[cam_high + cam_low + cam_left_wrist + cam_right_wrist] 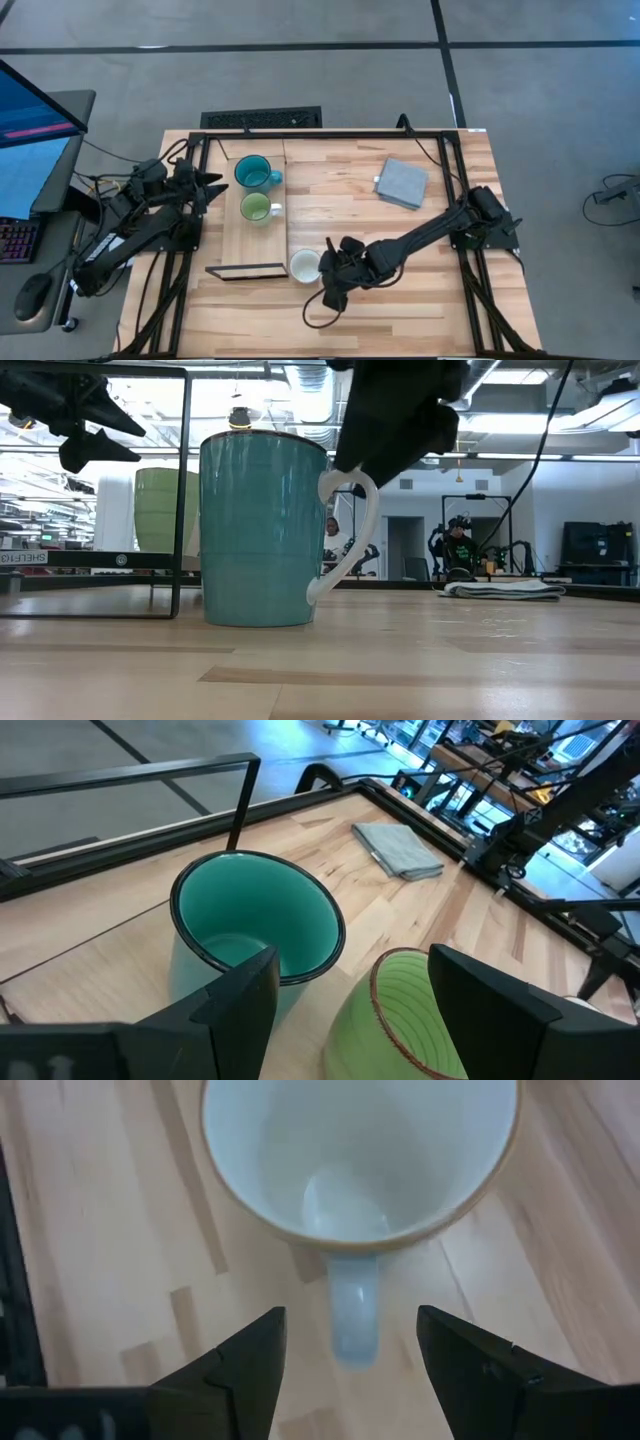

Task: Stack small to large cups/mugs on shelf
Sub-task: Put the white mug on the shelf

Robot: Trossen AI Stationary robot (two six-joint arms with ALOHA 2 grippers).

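The work surface is a slatted light-wood table (400, 300) bounded by a black metal frame, standing on a grey floor; a monitor and keyboard sit beyond its left edge. The low view shows a workshop room behind the table, with ceiling ducts, equipment racks and a person in the far background. The shelf (255, 215), a long light-wood board with a thin black frame at its near end, lies along the table's left side. On it, the teal mug (254, 172) stands upright toward the far end, and the light green mug (256, 207) stands upright just beside it, nearer the middle of the board. The white-lined teal mug (304, 265) stands upright on the table, just off the shelf's right edge near the shelf's framed end. A folded grey pad (401, 183) lies near the table's far right corner. The right gripper (345, 1355) is positioned over the white-lined teal mug's handle, its fingers spread wide to either side of the handle and holding nothing. The left gripper (345, 985) hovers just to the left of the two shelf mugs, fingers spread apart, empty.
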